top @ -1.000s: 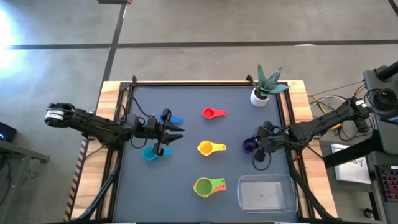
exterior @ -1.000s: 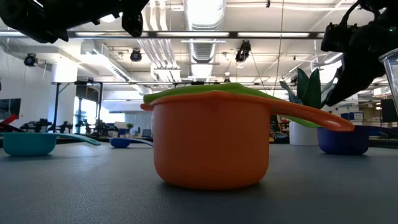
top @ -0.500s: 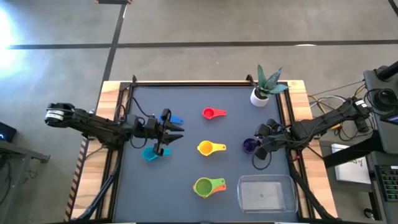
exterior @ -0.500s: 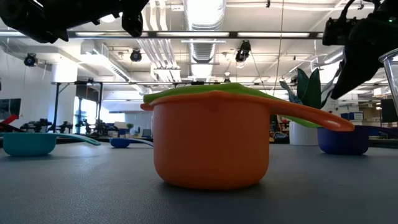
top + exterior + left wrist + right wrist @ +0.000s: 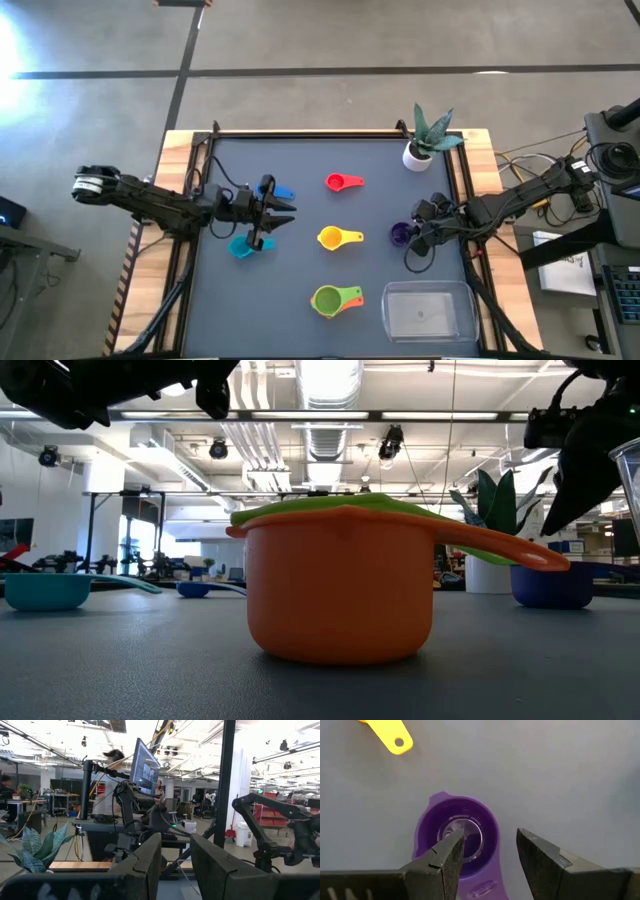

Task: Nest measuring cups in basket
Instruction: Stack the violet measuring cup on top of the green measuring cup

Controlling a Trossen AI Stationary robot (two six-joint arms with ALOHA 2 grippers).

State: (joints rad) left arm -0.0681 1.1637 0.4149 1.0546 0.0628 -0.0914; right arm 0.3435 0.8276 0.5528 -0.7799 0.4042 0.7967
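Observation:
My right gripper (image 5: 415, 236) (image 5: 487, 840) hangs open above the purple cup (image 5: 400, 235) (image 5: 457, 837). One fingertip is over the bowl and the other is outside the rim. The low view shows it well above the purple cup (image 5: 550, 585). My left gripper (image 5: 280, 215) (image 5: 175, 851) is open and level, between the blue cup (image 5: 284, 192) and the teal cup (image 5: 240, 247). The red cup (image 5: 343, 182) and the yellow cup (image 5: 338, 238) stand on the mat. The green cup (image 5: 326, 299) sits nested in the orange cup (image 5: 340, 600). The clear basket (image 5: 427, 309) stands at the near right.
A small white plant pot (image 5: 418, 153) stands at the table's far right corner, behind the right gripper. Wooden rails (image 5: 180, 150) frame the dark mat. Open mat lies between the yellow cup and the basket, and along the far edge. People show in the room beyond the table.
My right gripper has drifted a little toward the table's right edge above the purple cup, still open. The cups have not moved.

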